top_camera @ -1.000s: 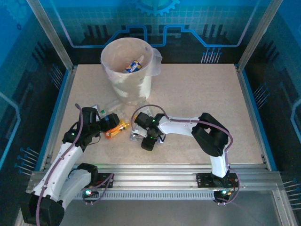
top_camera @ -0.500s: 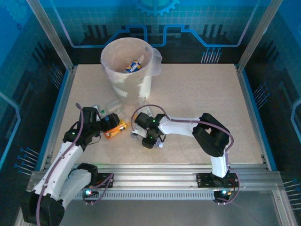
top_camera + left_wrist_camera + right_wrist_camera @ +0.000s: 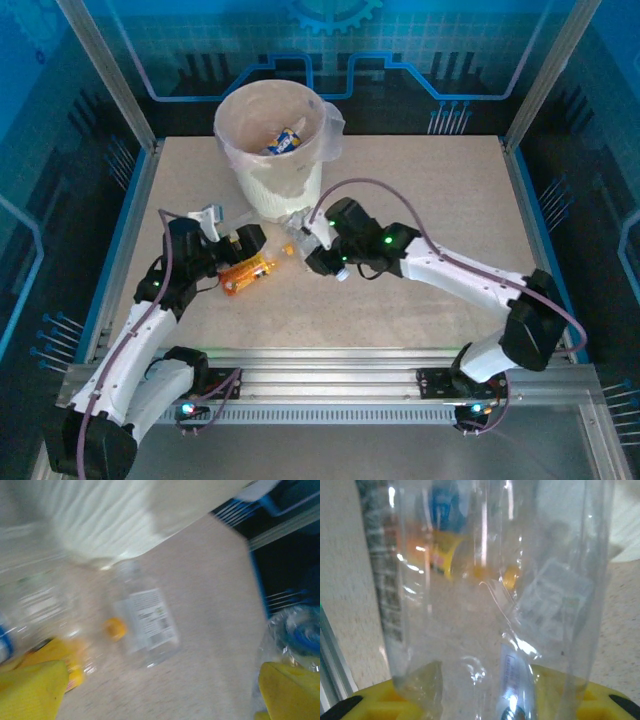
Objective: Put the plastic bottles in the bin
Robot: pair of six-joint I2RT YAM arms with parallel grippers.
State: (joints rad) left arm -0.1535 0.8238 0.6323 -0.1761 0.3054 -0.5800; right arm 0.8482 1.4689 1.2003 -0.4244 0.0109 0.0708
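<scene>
R gripper (image 3: 318, 255) clamped on clear bottle (image 3: 485, 605), near bin (image 3: 285, 185). L gripper (image 3: 246, 241) wide open, holding nothing, next to orange bottle (image 3: 246, 272) on table (image 3: 420, 200).

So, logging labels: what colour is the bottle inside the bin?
The bottle in the bin looks blue and yellow; top view shows it best.

Your top camera looks down from the near side; both wrist cameras, close-in, share the bin (image 3: 283, 188) wall ahead.
</scene>
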